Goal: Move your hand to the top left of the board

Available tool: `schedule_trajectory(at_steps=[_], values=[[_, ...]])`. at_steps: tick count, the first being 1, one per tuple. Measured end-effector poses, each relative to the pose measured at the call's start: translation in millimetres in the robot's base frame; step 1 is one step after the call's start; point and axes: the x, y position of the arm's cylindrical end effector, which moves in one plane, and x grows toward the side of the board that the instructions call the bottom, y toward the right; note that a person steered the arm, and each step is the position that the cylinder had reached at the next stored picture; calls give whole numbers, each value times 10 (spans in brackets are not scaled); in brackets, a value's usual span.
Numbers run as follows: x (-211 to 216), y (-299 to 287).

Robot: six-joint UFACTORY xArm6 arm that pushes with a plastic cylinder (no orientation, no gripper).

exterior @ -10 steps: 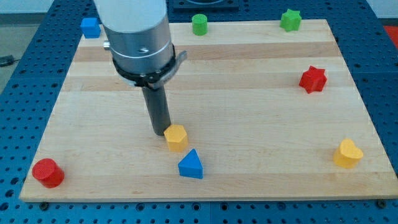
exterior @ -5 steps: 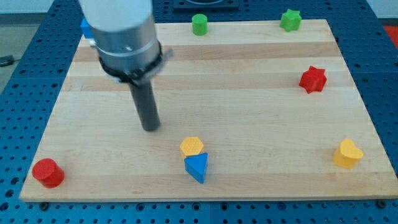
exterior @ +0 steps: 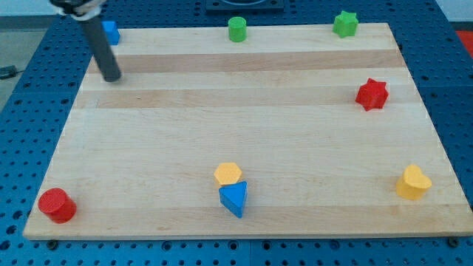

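My tip (exterior: 111,77) rests on the wooden board (exterior: 244,125) near its top left corner. A blue block (exterior: 111,32) sits just above it at that corner, partly hidden behind the rod. The tip touches no block. The yellow hexagon block (exterior: 228,174) and the blue triangle block (exterior: 234,199) lie together far off at the bottom middle.
A green cylinder (exterior: 237,29) and a green star (exterior: 344,24) stand along the top edge. A red star (exterior: 372,94) is at the right, a yellow heart (exterior: 412,182) at the bottom right, a red cylinder (exterior: 57,205) at the bottom left.
My tip has moved from beside the yellow hexagon up and left to the top left corner. The yellow hexagon and blue triangle shifted slightly early on, then stayed put.
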Motion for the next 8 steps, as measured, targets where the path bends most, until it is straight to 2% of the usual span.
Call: schedule_trajectory(at_steps=[1, 8], values=[[-28, -352], [-428, -359]])
